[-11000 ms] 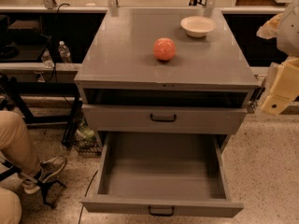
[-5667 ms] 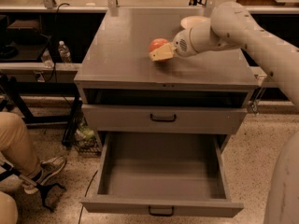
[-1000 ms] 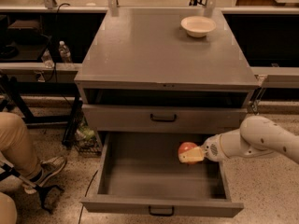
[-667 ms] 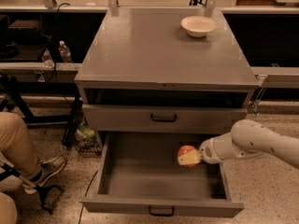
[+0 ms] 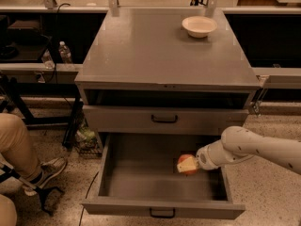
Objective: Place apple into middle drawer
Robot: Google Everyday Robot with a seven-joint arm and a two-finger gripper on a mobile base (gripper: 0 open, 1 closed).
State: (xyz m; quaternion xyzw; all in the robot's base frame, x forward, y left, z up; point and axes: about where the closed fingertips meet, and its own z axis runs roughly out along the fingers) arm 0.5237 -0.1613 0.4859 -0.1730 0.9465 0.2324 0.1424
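Camera view: gripper (image 5: 187, 165) releasing the apple (image 5: 190, 157) inside the open middle drawer (image 5: 141, 175), right side.
Arm reaches in from the right, with the jaws opening around the fruit and red skin showing above and below them. Cannot tell whether the apple touches the drawer floor. Judgement: the apple is firm, moderately heavy and smooth-skinned. It is likely to roll once freed and could bruise if dropped. A hold across its widest part suits it. White bowl (image 5: 199, 26) sits far right on the cabinet top (image 5: 160, 51).
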